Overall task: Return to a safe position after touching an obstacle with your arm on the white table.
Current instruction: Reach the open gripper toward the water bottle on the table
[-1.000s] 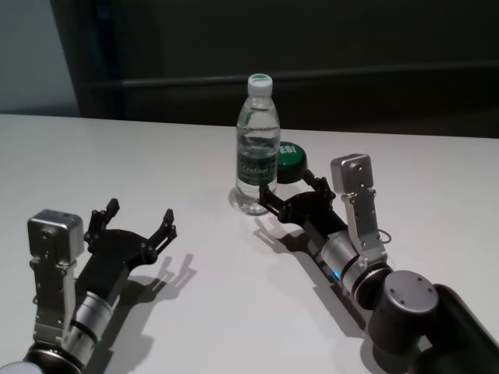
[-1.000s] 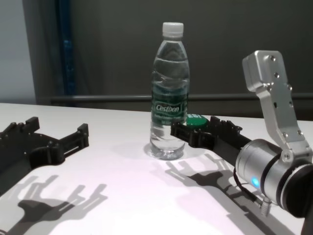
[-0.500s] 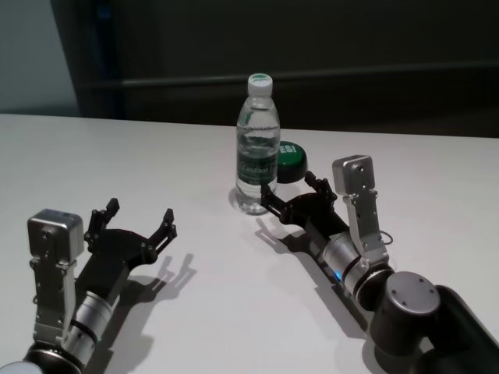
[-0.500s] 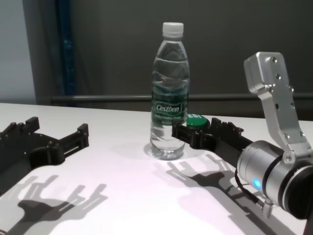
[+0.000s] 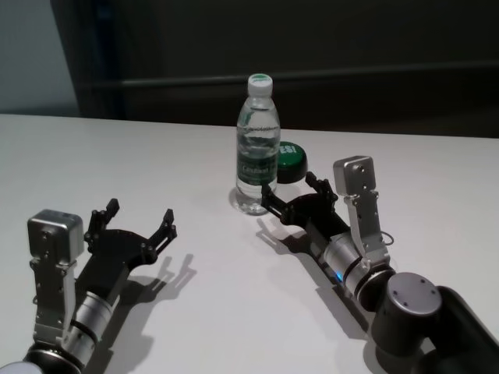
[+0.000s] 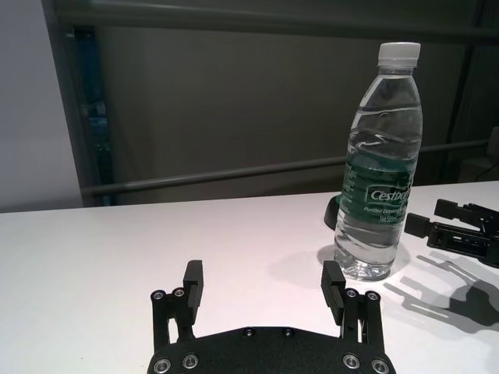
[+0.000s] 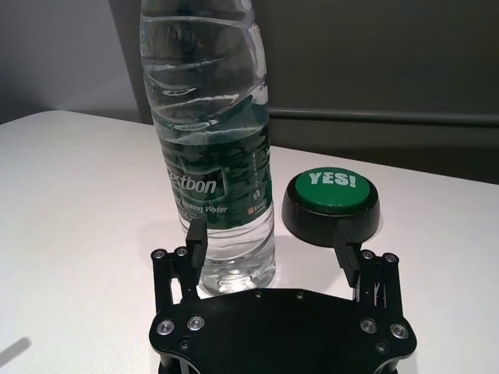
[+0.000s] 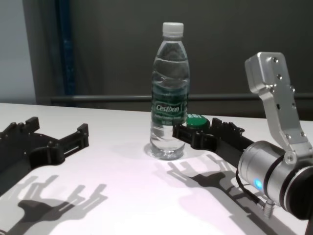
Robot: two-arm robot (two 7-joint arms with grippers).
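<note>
The clear water bottle (image 5: 257, 148) with white cap and green label stands upright on the white table (image 5: 234, 312), near its middle. My right gripper (image 5: 288, 192) is open and empty, low over the table just in front of the bottle. In the right wrist view, one finger (image 7: 197, 234) lies close by the bottle (image 7: 210, 140) base; I cannot tell if they touch. My left gripper (image 5: 140, 212) is open and empty at the near left, far from the bottle. The bottle also shows in the chest view (image 8: 169, 98) and the left wrist view (image 6: 380, 179).
A low round green "YES!" button (image 7: 331, 191) on a black base sits just behind and right of the bottle, also in the head view (image 5: 290, 156). A dark wall with a rail runs behind the table's far edge.
My right gripper has drawn back a little from the bottle toward my body. The bottle stays upright in place. The left arm has not moved.
</note>
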